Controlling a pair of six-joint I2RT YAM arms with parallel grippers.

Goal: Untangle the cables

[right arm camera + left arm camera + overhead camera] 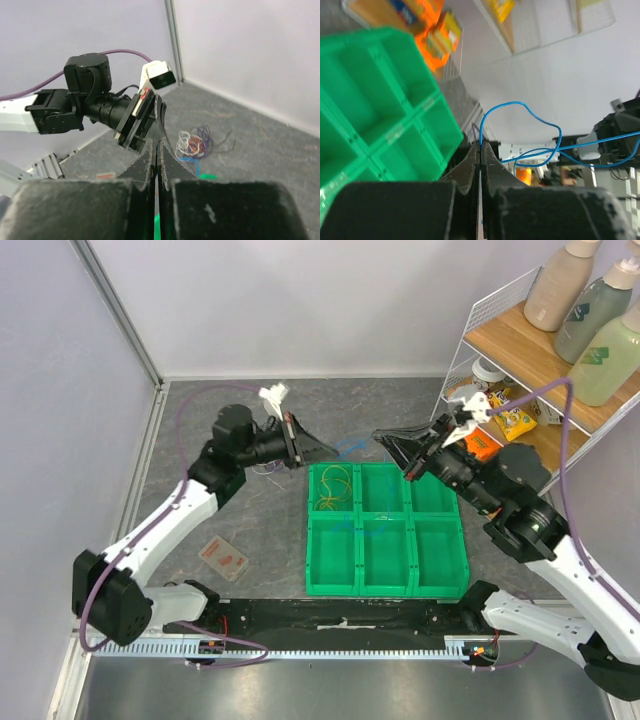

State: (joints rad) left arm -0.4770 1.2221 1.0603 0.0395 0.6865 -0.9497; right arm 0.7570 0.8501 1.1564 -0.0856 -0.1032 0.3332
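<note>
Blue cable point(520, 103) lifted clear; the bundle point(194, 142) is mostly still knotted.
My left gripper point(480, 148) pinches it at the tray's point(437, 558) 11 o'clock. The right gripper point(156, 146) is closed, on what I can't tell. Yellow cable point(335, 488) sits in the 11 o'clock bin, and the bundle lies at the tray's 10 o'clock.

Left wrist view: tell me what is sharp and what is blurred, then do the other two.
Left wrist: blue cable crisp, green tray and left tool soft. Right wrist: right tool blurred up close, cable bundle slightly soft. Top external: evenly lit, moving arms slightly blurred, no glare.
</note>
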